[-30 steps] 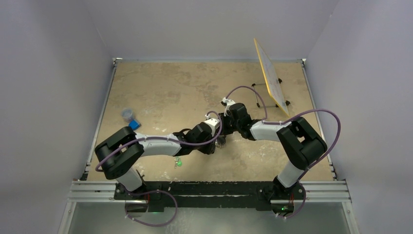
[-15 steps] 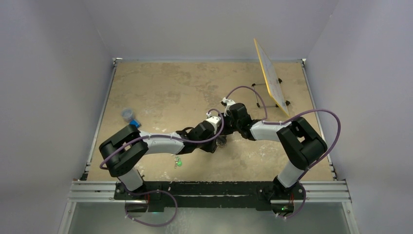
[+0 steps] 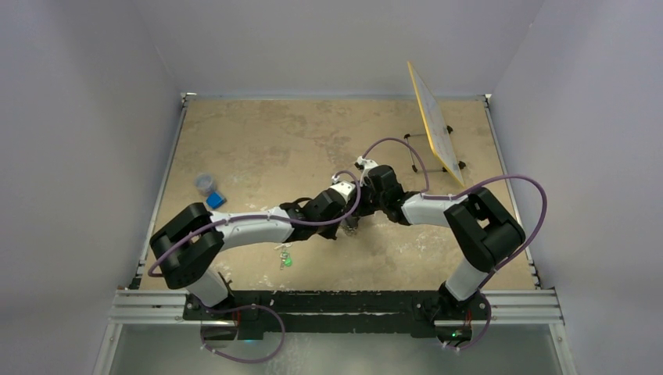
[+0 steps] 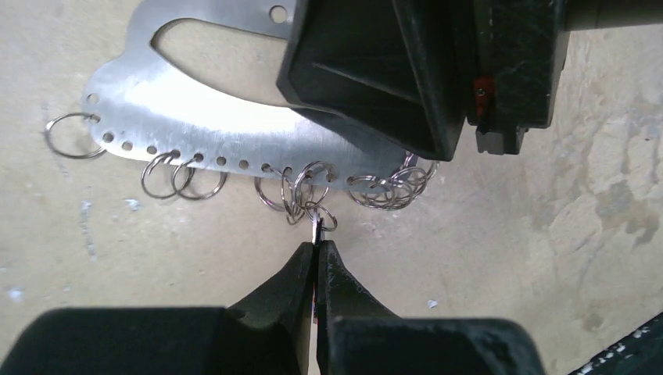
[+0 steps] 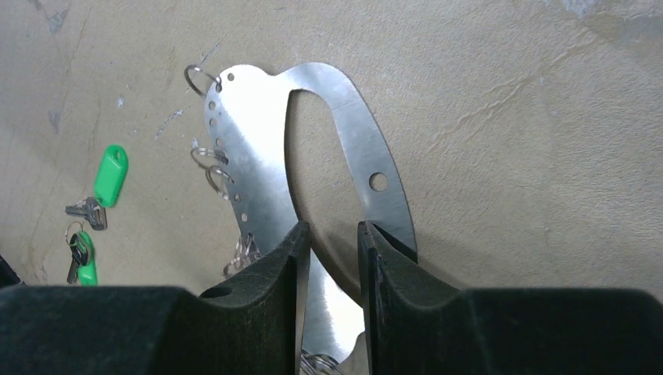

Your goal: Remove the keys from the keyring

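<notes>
The keyring [image 4: 195,117] is a flat pale metal oval loop lying on the table, with a row of holes and several small split rings along one side. It also shows in the right wrist view [image 5: 258,148]. My left gripper [image 4: 317,246] is shut on a thin silver ring [image 4: 316,231], seen edge-on, among the small rings at the loop's edge. My right gripper [image 5: 334,230] is open a little, its fingertips down at the loop. In the top view the two grippers meet at the table's middle [image 3: 349,221].
Two keys with bright green tags [image 5: 109,176] [image 3: 286,260] lie on the table to the left of the loop, near the left arm. A yellow board on a stand [image 3: 434,121] is at the back right. A blue block [image 3: 215,200] and a small jar [image 3: 205,183] sit at the left.
My left arm has shifted a little toward the back, closing on the loop. The right arm has stayed put.
</notes>
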